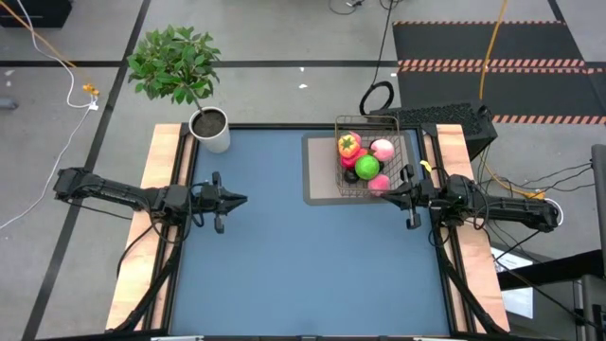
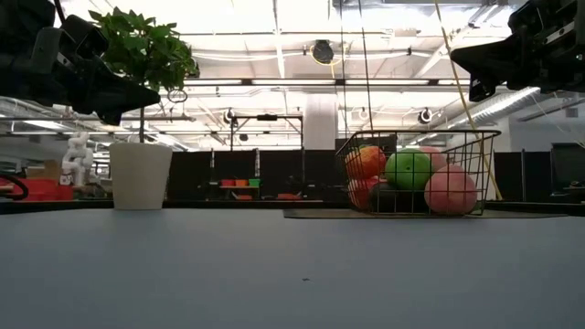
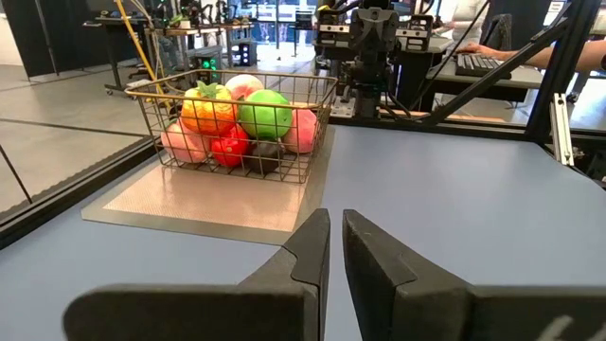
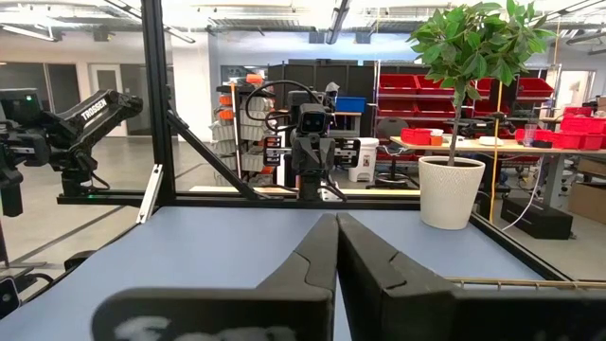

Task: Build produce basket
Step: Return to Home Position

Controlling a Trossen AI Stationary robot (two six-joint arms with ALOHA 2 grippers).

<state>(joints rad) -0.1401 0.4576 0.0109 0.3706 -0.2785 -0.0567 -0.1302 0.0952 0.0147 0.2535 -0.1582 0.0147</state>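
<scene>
The wire basket (image 1: 371, 159) stands on a grey mat (image 1: 320, 169) at the table's far right; it also shows in the low view (image 2: 416, 172) and the left wrist view (image 3: 237, 128). In it lie an orange pepper (image 1: 348, 145), a pink peach (image 1: 382, 149), a green apple (image 1: 367, 167), red pieces and a dark ball. My left gripper (image 1: 242, 200) is shut and empty above the table's left side. My right gripper (image 1: 388, 192) is shut and empty, raised just near of the basket's near right corner.
A white pot with a leafy plant (image 1: 209, 128) stands at the table's far left corner. Wooden rails (image 1: 159, 180) run along both side edges. Bare blue tabletop (image 1: 303, 256) lies between and in front of the arms.
</scene>
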